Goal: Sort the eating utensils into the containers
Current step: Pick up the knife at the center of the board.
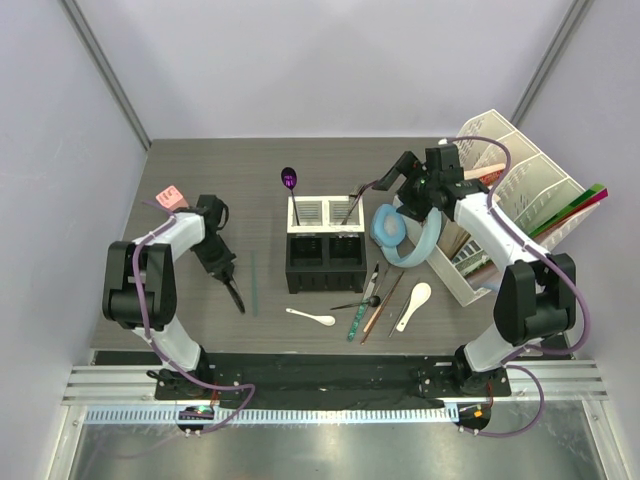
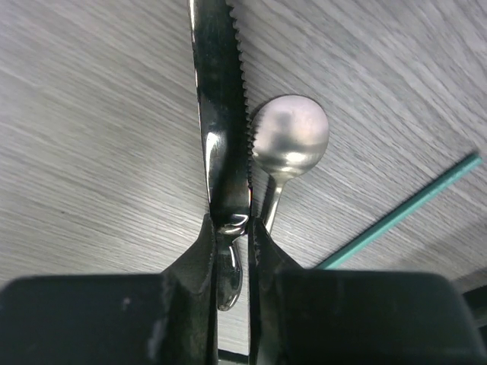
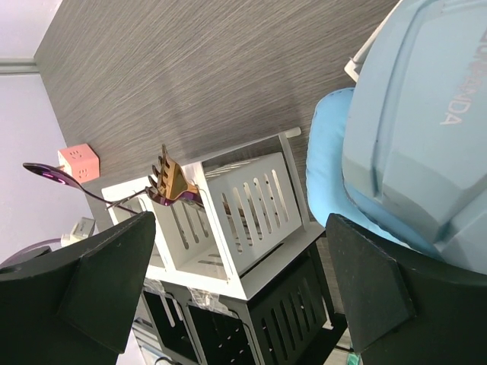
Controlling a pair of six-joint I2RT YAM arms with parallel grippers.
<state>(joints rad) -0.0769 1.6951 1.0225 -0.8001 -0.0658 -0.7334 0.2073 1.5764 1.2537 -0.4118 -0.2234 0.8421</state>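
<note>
Pinched a black serrated metal knife (image 2: 221, 114) between the pressed-together fingers of the left gripper (image 2: 228, 228), low over the grey wood-grain table (image 1: 200, 170) and well left of the small black box caddy of square compartments (image 1: 325, 262). Showed a rounded silver spoon bowl (image 2: 289, 137) just beside the blade; could not tell whether gripped as well. Showed a thin teal stick (image 2: 403, 209) nearby on the table.

Held the right gripper (image 3: 240, 220) spread wide just right of the caddy's white-rimmed back row. Carried there a copper fork (image 3: 171, 181) tines-up in the back right compartment and a purple metallic spoon (image 1: 289, 180) bowl-up in the back left.

Showed in front of the caddy a left white ceramic soup spoon (image 1: 312, 317), a green-patterned flat piece (image 1: 356, 320), brown chopsticks (image 1: 383, 305) and a right white ceramic soup spoon (image 1: 414, 305). Set a light blue ring-shaped thing (image 1: 400, 240) between caddy and big white slotted rack (image 1: 510, 190), and a small pink block (image 1: 170, 197) at far left.
</note>
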